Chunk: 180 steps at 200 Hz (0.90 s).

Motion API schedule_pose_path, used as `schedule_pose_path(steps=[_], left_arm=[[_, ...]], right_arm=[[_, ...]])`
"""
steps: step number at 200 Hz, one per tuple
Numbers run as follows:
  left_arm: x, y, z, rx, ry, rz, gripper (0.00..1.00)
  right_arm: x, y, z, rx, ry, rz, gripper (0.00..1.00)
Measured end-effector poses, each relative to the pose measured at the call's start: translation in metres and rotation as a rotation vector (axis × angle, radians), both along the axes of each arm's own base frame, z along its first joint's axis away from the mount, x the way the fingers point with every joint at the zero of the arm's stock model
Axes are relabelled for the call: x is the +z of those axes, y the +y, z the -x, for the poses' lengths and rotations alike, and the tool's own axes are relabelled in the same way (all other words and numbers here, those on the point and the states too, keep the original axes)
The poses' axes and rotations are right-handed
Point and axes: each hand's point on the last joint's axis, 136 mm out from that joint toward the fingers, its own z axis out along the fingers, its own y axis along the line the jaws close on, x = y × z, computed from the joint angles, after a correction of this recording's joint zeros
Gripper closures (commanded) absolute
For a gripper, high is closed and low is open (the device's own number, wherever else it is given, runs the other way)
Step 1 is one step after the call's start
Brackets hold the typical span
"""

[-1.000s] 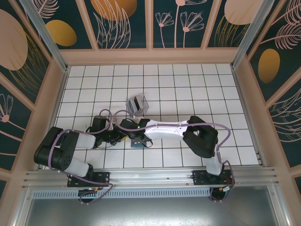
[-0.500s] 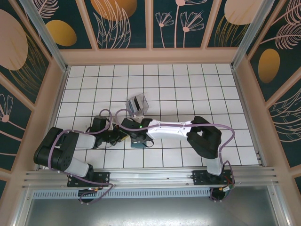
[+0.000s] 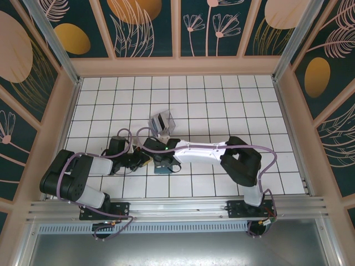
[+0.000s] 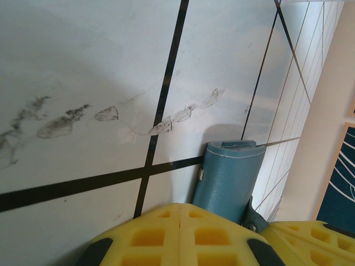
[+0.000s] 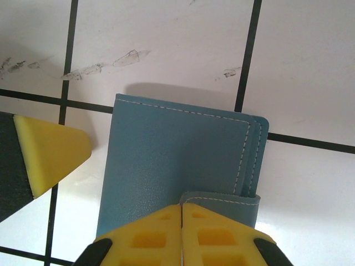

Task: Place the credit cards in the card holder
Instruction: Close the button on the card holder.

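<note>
Right tool (image 5: 182,213) pressed together, lower centre of frame, against the soft teal-blue stitched card holder (image 5: 166,155); left tool (image 4: 180,219) likewise closed. Light and floppy, I judge: I'd pinch its stitched edge.

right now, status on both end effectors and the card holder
Left end effector shut, beside the card holder. Right end effector shut, tips at its flap. Credit cards farther out, not yet in. End effectors crowd each other.

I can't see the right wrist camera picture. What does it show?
A teal-blue card holder lies on the white tiled table, seen from close above. The right claw, yellow-tipped and shut, sits at its near edge beside a small flap, and the left claw's fingertip pokes in at the picture's left.
</note>
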Motion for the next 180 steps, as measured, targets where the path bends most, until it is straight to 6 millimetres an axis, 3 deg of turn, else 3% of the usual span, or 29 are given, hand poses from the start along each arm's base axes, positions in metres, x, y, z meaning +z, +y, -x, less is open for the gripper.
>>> schedule_pose_path(steps=[180], left_arm=[[0.0, 0.0, 0.0, 0.0, 0.0, -0.001, 0.96]], right_arm=[[-0.016, 0.005, 0.001, 0.004, 0.018, -0.041, 0.96]])
